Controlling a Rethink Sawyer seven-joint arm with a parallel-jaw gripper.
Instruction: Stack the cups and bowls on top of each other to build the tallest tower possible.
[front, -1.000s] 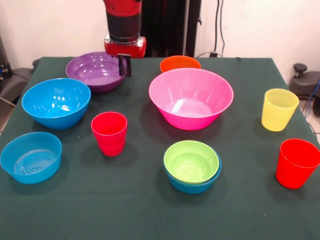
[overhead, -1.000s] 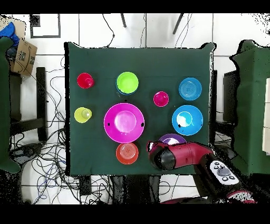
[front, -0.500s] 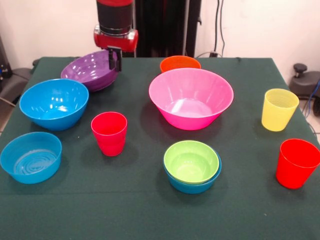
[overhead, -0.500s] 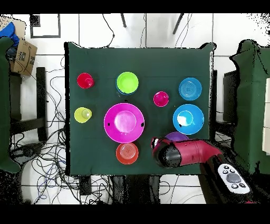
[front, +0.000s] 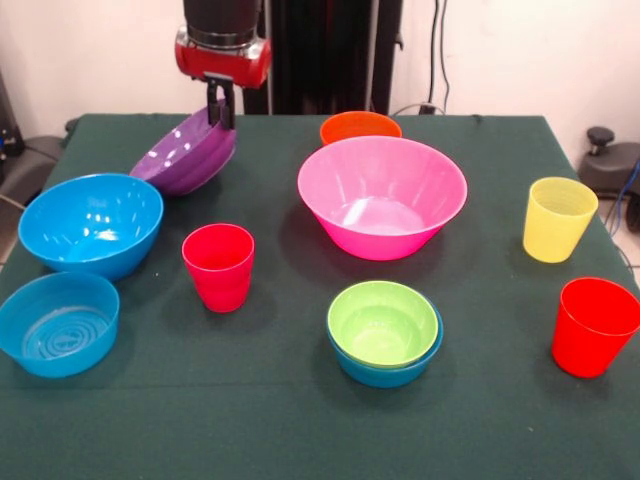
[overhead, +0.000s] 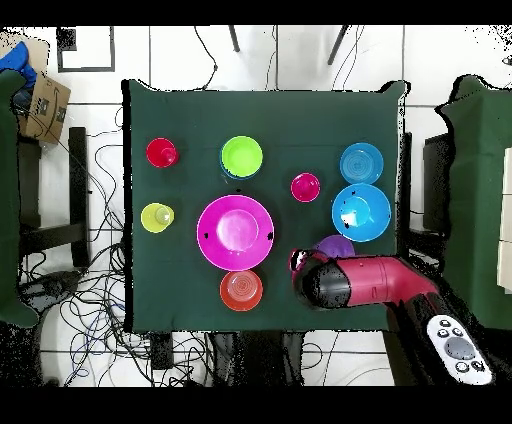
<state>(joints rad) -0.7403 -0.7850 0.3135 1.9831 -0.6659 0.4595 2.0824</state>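
Front view: gripper pinches the rim of the tilted purple bowl, which hangs at its seven o'clock.

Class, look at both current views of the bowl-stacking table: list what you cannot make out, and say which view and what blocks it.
1. Purple bowl: overhead view, mostly covered by the arm.
2. Gripper: overhead view, hidden beneath the arm.
3. Small blue bowl under the lime green bowl: both views, its inside is covered.
4. Orange bowl: front view, lower part behind the pink bowl.
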